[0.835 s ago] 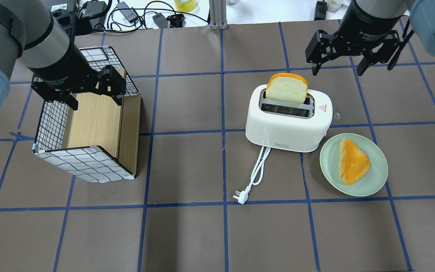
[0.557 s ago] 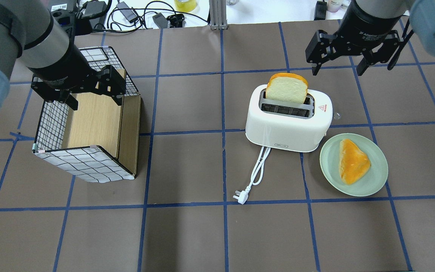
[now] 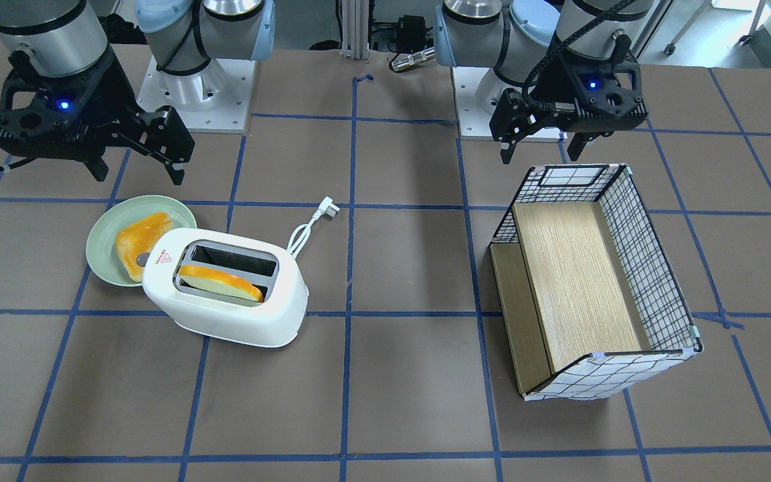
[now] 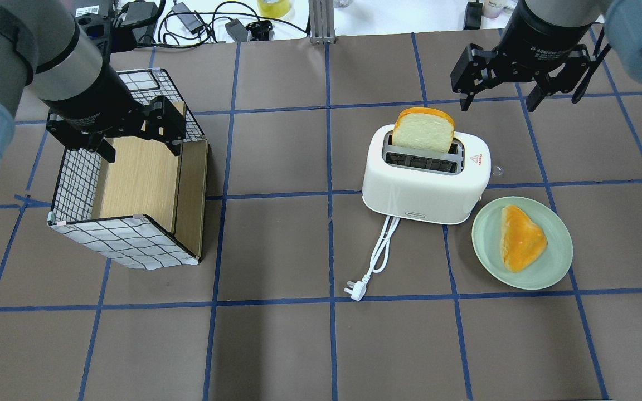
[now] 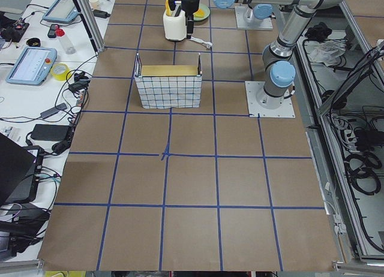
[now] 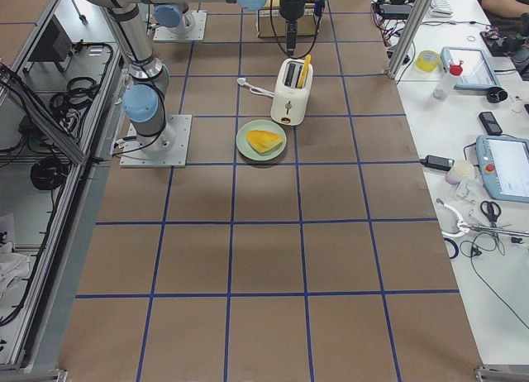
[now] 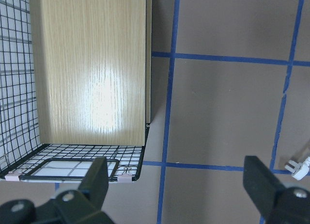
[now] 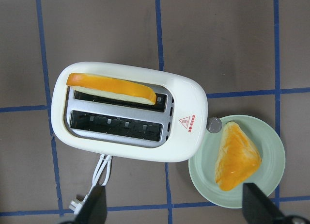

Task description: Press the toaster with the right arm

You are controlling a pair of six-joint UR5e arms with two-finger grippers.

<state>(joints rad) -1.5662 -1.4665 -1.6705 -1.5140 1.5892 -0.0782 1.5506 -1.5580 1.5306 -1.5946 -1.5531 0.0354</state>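
The white two-slot toaster (image 4: 427,189) stands right of the table's middle, with a bread slice (image 4: 424,131) upright in its far slot. Its round knob (image 8: 213,124) faces the green plate, and its cord and plug (image 4: 354,289) trail toward the robot. The toaster also shows in the front view (image 3: 225,321) and the right wrist view (image 8: 186,141). My right gripper (image 4: 499,103) hangs open and empty above the table, beyond the toaster and to its right, not touching it; it shows in the front view (image 3: 138,173) too. My left gripper (image 4: 140,150) is open and empty over the wire basket.
A green plate (image 4: 555,262) with an orange-topped bread piece (image 4: 521,236) lies against the toaster's knob end. A wire basket (image 4: 76,178) with a checked liner and wooden boards stands at the left. Cables and small devices lie past the far edge.
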